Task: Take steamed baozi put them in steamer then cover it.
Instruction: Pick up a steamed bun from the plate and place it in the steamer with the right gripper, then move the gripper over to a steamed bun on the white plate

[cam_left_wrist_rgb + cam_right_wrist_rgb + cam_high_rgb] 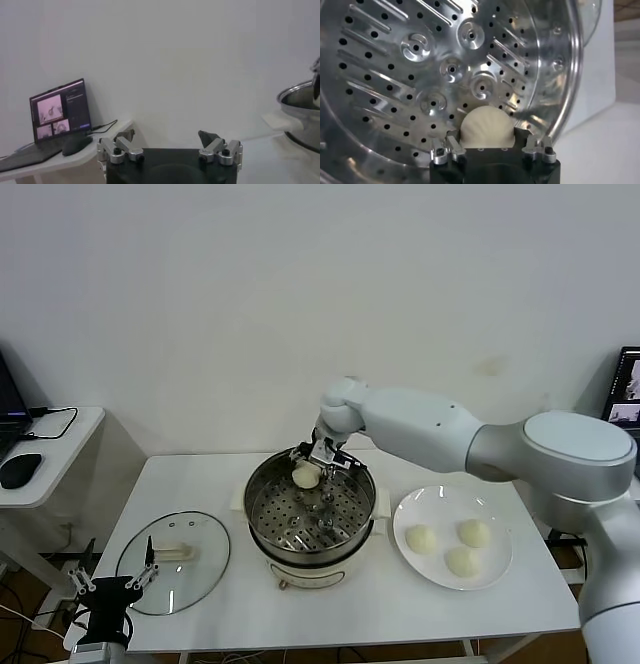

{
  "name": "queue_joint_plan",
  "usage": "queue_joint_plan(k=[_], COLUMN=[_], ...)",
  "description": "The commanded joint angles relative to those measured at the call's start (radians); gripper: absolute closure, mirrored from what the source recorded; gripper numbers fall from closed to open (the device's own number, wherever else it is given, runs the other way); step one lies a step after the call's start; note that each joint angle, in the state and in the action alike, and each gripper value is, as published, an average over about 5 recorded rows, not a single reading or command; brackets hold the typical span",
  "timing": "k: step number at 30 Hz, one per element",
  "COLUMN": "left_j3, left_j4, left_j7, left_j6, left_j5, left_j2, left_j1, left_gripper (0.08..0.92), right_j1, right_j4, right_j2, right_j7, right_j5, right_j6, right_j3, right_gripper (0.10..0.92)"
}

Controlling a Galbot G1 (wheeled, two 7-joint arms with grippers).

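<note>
The steamer (262,514) (420,75) is a shiny perforated steel basket on a cream-white pot base at the table's middle. My right gripper (318,459) (486,137) reaches down inside it at the far wall. Its fingers stand open on either side of one steamed baozi (305,475) (486,125), a smooth cream bun low against the basket wall. Three more baozi (421,538) (474,533) (462,561) lie on the white plate (500,569) to the right. My left gripper (118,564) (167,136) hangs open and empty beyond the table's front left corner.
The round glass lid (172,562) with its cream handle lies flat on the table left of the steamer (300,100). A side table at far left carries a mouse (20,469) and a laptop (60,110). A monitor shows at the far right edge.
</note>
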Motion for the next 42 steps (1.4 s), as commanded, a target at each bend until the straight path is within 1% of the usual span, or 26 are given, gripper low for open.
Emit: queue_joint_plan(k=[1, 3, 6, 9, 12, 16, 18, 22, 27, 33, 42], left_j3=[-0.001, -0.001, -0.001, -0.001, -0.003, -0.004, -0.003, -0.001, 0.002, 0.005, -0.005], left_j4=[-0.001, -0.003, -0.008, -0.013, -0.019, -0.025, -0.027, -0.031, -0.035, -0.033, -0.03], left_j7=[0.0, 0.0, 0.0, 0.001, 0.001, 0.003, 0.004, 0.007, 0.009, 0.01, 0.011], left_j6=[0.001, 0.002, 0.003, 0.004, 0.006, 0.01, 0.012, 0.017, 0.023, 0.025, 0.025], left_j5=[0.001, 0.001, 0.001, 0.0, -0.001, -0.002, -0.002, -0.002, 0.0, 0.007, 0.01], left_j2=[0.0, -0.003, -0.003, -0.001, 0.004, 0.011, 0.015, 0.022, 0.023, 0.018, 0.023], left_j1=[0.001, 0.002, 0.004, 0.006, 0.007, 0.004, 0.002, -0.001, -0.006, -0.007, 0.006], left_gripper=[0.177, 0.177, 0.177, 0.177, 0.177, 0.177, 0.177, 0.177, 0.177, 0.177, 0.177], right_j1=[0.017, 0.063, 0.149, 0.216, 0.26, 0.264, 0.245, 0.162, 0.046, -0.115, -0.314], right_j4=[0.003, 0.059, 0.203, 0.35, 0.47, 0.571, 0.6, 0.61, 0.578, 0.53, 0.464], right_j2=[0.002, -0.031, -0.118, -0.237, -0.371, -0.529, -0.602, -0.746, -0.844, -0.856, -0.772], right_j7=[-0.004, -0.036, -0.095, -0.135, -0.157, -0.173, -0.177, -0.18, -0.19, -0.191, -0.167], right_j5=[0.029, 0.1, 0.244, 0.366, 0.434, 0.462, 0.445, 0.356, 0.257, 0.194, 0.145], right_j6=[0.012, -0.076, -0.286, -0.487, -0.651, -0.755, -0.776, -0.778, -0.746, -0.721, -0.721], right_j3=[-0.002, 0.002, 0.002, -0.004, 0.003, 0.025, 0.036, 0.085, 0.131, 0.206, 0.316], right_gripper=[0.215, 0.206, 0.203, 0.203, 0.203, 0.203, 0.203, 0.203, 0.203, 0.203, 0.203])
